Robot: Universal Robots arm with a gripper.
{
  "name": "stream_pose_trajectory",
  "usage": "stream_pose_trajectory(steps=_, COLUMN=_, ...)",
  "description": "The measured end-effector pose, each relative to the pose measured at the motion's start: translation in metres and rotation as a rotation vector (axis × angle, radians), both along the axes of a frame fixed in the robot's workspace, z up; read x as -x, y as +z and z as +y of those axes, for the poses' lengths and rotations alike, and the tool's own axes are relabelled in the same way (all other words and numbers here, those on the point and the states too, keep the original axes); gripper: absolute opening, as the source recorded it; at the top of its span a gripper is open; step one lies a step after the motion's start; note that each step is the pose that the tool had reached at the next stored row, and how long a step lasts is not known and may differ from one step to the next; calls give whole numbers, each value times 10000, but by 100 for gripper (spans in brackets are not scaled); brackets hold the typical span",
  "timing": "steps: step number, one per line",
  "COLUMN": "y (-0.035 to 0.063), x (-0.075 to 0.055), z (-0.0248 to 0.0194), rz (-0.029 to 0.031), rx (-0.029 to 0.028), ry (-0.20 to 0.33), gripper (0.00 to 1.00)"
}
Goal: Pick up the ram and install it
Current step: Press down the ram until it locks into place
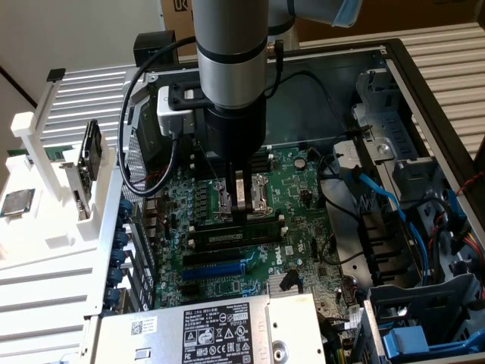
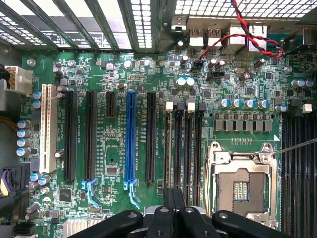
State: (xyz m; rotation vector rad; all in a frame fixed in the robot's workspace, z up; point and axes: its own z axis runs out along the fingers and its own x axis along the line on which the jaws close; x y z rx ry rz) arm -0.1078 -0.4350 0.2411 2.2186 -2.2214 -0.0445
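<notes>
Hovering low over the black memory slots [image 2: 182,144] beside the processor socket [image 2: 242,186]; fingers [image 2: 174,206] pressed together.

DELL heads the black label [image 1: 221,328] on the silver box [image 1: 297,322].

An open grey metal computer case [image 1: 326,106] holds a green motherboard [image 2: 158,64] with a long blue expansion slot [image 2: 130,139], a white plastic slot [image 2: 48,126] and an empty silver processor socket [image 2: 242,183]; thin blue cables [image 1: 379,191] trail beside the board.

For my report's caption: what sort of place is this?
Probably a computer-assembly test bench: an open desktop case with its green motherboard exposed, beside a white parts rack.
</notes>
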Motion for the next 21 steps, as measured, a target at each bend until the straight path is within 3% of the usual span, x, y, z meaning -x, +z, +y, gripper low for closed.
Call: stream_pose_trajectory(steps=21, y=-56, x=5, z=8, rz=-1, rx=1, ry=0, gripper=10)
